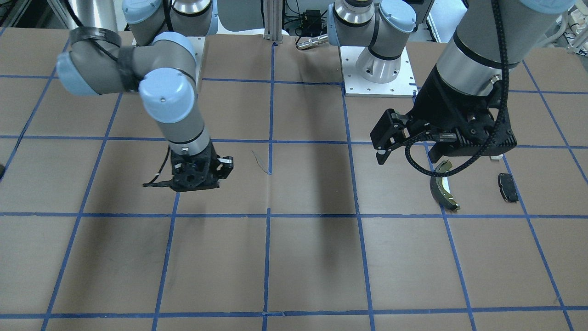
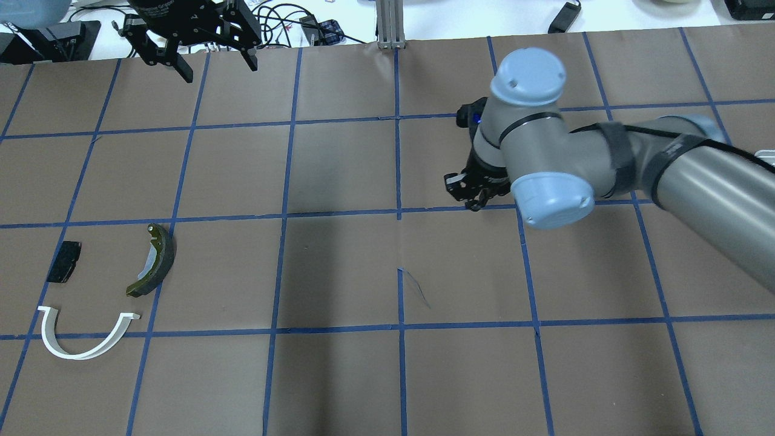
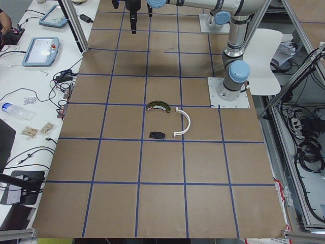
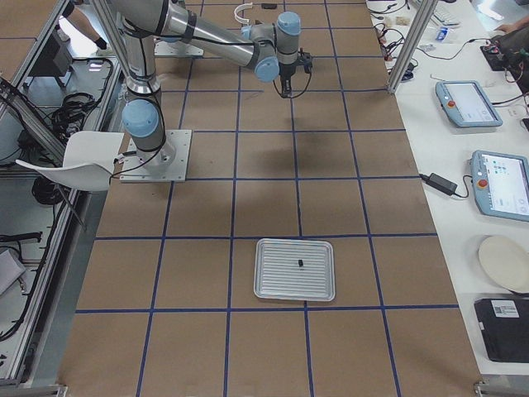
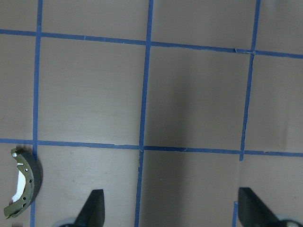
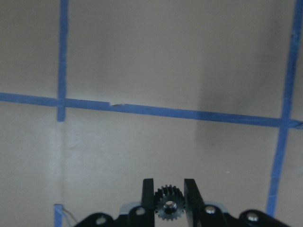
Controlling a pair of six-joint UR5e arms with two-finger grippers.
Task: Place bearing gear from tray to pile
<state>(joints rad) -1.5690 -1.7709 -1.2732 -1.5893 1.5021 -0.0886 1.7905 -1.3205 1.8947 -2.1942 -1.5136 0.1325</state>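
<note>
Jaws of the right gripper (image 6: 169, 189) pinch a dark, toothed bearing gear (image 6: 169, 204).

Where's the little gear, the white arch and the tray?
gear (image 6: 169, 205): right wrist view, on its middle hub.
arch (image 2: 75, 356): overhead view, on the bottom of its curve.
tray (image 4: 277, 273): exterior right view, on its ribbed floor.

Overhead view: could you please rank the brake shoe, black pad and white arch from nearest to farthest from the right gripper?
1. The brake shoe, left of centre, lies nearest the right gripper.
2. The black pad and white arch, at the far left: too close to call.
</note>
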